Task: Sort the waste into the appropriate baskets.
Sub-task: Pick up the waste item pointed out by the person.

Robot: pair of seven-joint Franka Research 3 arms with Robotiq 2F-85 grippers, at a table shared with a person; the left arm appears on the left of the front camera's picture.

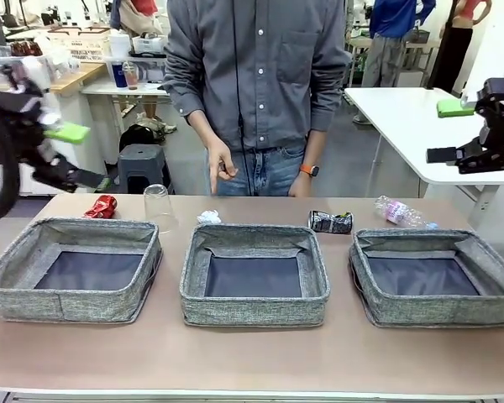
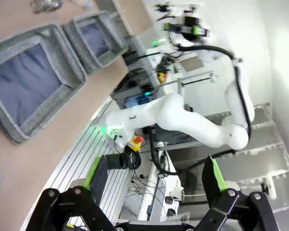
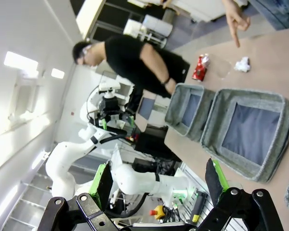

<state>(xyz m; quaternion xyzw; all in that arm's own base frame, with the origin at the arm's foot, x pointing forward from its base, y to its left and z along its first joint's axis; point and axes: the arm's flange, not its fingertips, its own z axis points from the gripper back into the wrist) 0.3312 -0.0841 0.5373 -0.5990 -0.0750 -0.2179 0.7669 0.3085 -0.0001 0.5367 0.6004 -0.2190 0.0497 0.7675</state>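
Three grey woven baskets stand in a row: left (image 1: 67, 304), middle (image 1: 254, 311), right (image 1: 437, 312), all with bare bottoms. Behind them on the table lie a crushed red can (image 1: 102, 206), an upturned clear cup (image 1: 157, 204), a crumpled white tissue (image 1: 208, 217), a dark-silver can (image 1: 331, 222) and a clear bottle (image 1: 399, 211). My left gripper (image 1: 74, 155) hangs open, raised off the table's left end. My right gripper (image 1: 448, 131) hangs open, high off the right end. Both wrist views show wide jaws with nothing between them: left (image 2: 154, 175), right (image 3: 159, 179).
A person stands at the far side, one hand (image 1: 221, 168) pointing a finger down above the tissue. The right wrist view shows two baskets (image 3: 250, 130), the red can (image 3: 200, 67) and the tissue (image 3: 242, 64). A white side table (image 1: 420, 126) stands at the right.
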